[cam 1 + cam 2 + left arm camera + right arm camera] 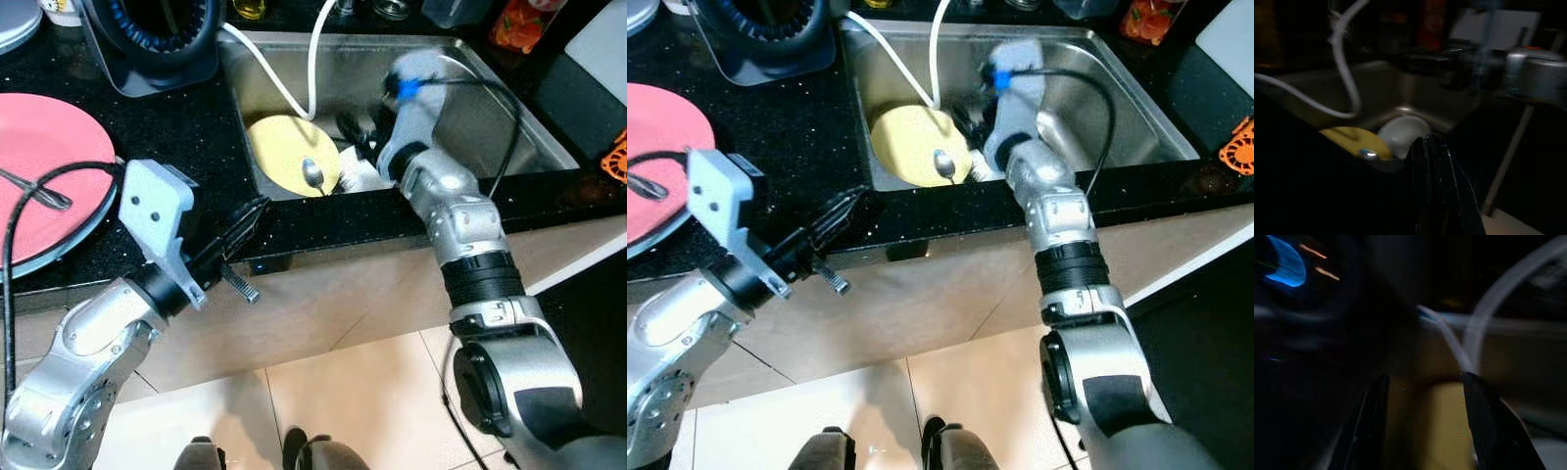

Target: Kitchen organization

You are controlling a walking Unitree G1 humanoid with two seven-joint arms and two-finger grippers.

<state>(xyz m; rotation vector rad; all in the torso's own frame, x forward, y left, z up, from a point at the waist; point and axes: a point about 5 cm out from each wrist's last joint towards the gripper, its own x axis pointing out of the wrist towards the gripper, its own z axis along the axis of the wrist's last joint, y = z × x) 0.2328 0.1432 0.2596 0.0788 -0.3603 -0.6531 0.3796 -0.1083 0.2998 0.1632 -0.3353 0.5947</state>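
A yellow plate (279,152) lies in the steel sink (509,127) with a spoon (313,174) resting on its near edge. A white bowl (1403,134) sits next to the plate at the sink's front wall. My right gripper (355,132) is held level above the sink just right of the plate. In the right wrist view its fingers (1484,421) stand open, with the yellow plate between and beyond them. My left gripper (250,217) hovers at the front edge of the black counter, left of the sink, shut on nothing.
A pink plate (39,166) with a metal utensil (39,191) on it sits on the counter at the left. A white hose hangs into the sink. A black round appliance (157,39) stands on the counter. Tiled floor lies below.
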